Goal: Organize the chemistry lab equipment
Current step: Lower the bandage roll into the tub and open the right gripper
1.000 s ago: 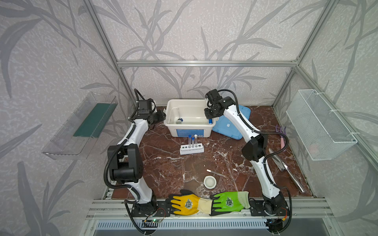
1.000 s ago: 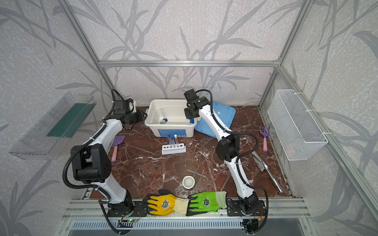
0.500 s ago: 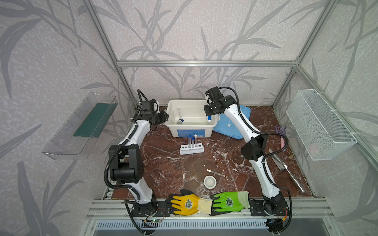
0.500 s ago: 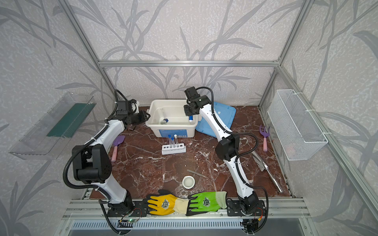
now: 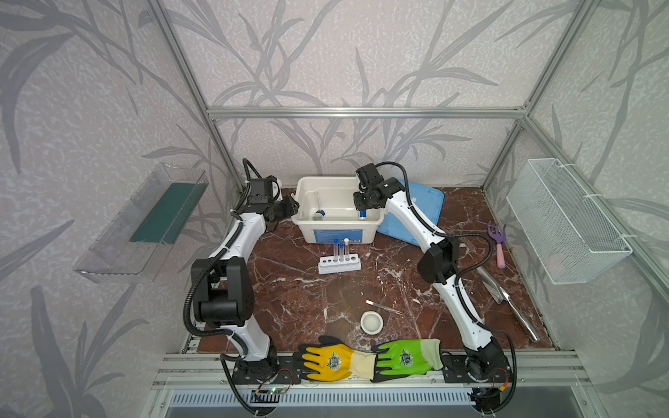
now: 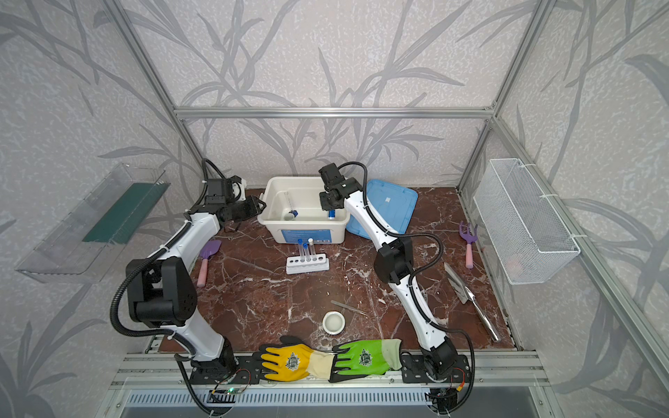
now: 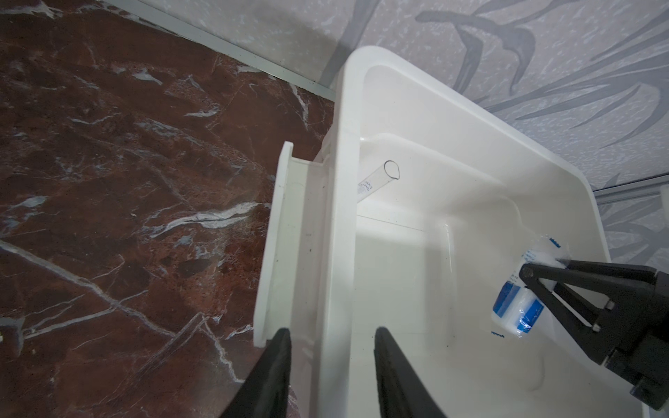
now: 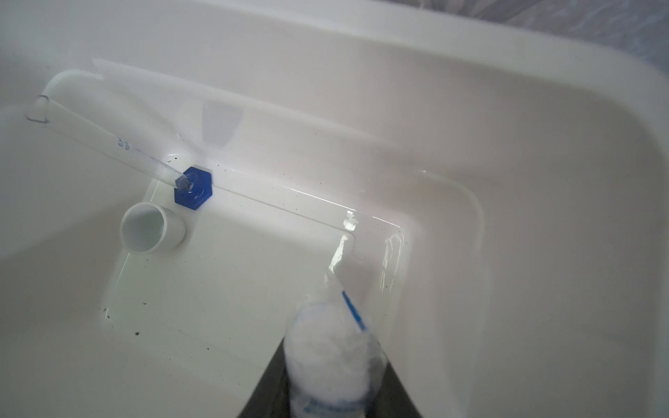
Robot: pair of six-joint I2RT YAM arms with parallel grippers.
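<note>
My right gripper (image 8: 331, 347) is shut on the blue-labelled vial (image 8: 331, 362) and holds it low inside the white bin (image 5: 338, 231), by its right wall. My left gripper (image 7: 331, 336) is open, one finger outside and one inside the bin's left rim (image 7: 340, 217). On the bin floor lie a clear vessel with a blue base (image 8: 193, 188) and a small white dish on its side (image 8: 150, 231). The white rack (image 5: 339, 263) holds three capped test tubes in front of the bin. Tweezers (image 5: 383, 307) and another white dish (image 5: 371, 322) lie near the front.
The blue lid (image 5: 423, 206) leans at the bin's right. A purple rake (image 5: 497, 242) and a metal scoop (image 5: 506, 300) lie at the right, a purple trowel (image 6: 208, 260) at the left. Yellow and green gloves (image 5: 369, 358) lie on the front rail. A wire basket (image 5: 564, 220) hangs on the right wall.
My left gripper has barely moved and is still at the bin's left rim. The right gripper has shifted slightly inside the bin, still holding the vial.
</note>
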